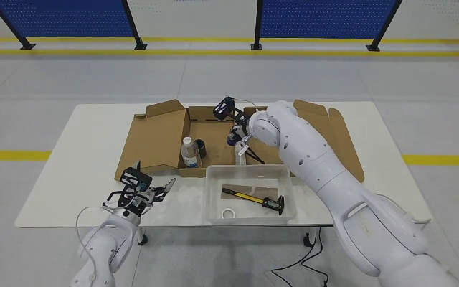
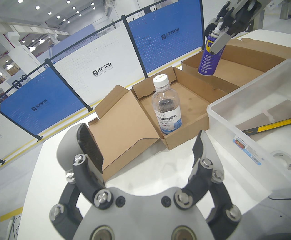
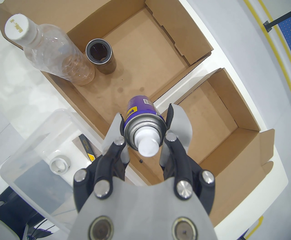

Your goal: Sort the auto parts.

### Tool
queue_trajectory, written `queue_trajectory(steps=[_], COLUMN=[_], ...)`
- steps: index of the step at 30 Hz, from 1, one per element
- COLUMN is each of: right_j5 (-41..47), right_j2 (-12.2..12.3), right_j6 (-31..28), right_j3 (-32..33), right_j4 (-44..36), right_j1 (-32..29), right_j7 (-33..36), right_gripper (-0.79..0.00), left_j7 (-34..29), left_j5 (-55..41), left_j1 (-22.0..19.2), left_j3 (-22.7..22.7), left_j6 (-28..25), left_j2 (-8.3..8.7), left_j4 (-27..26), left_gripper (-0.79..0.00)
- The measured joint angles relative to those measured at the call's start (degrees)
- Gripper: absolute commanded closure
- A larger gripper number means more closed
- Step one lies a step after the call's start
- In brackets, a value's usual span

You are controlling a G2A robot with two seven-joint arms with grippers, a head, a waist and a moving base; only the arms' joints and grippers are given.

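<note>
A white desk (image 1: 86,143) stands on a pale grey floor (image 1: 215,79). Beyond it, 2 blue panels (image 1: 64,18) on black posts line the far side, and a yellow stripe (image 1: 215,52) runs along the floor before them. A black cable (image 1: 305,262) trails on the floor below the desk's near edge.

floor (image 1: 72,79): pale grey, yellow lines (image 1: 215,52) | panels (image 1: 64,18): blue, white | ceiling (image 2: 56,9): spotlights (image 2: 37,7)
</note>
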Motion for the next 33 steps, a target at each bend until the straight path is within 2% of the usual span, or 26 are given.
queue_trajectory(steps=[16,17,19,27,33], right_j5=[0.00,0.00,0.00,-1.48,-1.50], right_j2=[0.00,0.00,0.00,0.13,-0.94], right_j6=[0.00,0.00,0.00,-0.30,-1.41], right_j3=[0.00,0.00,0.00,0.18,-1.31], right_j4=[0.00,0.00,0.00,-1.58,-1.28], right_j1=[0.00,0.00,0.00,-1.83,-2.98], right_j7=[0.00,0.00,0.00,-0.83,-0.60], right_gripper=[0.000,-0.099,0.000,0.000,0.000], left_j7=[0.00,0.00,0.00,0.00,0.00], left_j5=[0.00,0.00,0.00,0.00,0.00], left_j1=[0.00,0.00,0.00,0.00,0.00], left_j3=[0.00,0.00,0.00,0.00,0.00], left_j6=[0.00,0.00,0.00,0.00,0.00], left_j2=[0.00,0.00,0.00,0.00,0.00], left_j4=[0.00,0.00,0.00,0.00,0.00], left_gripper=[-0.785,-0.785,-0.785,-0.785,-0.785])
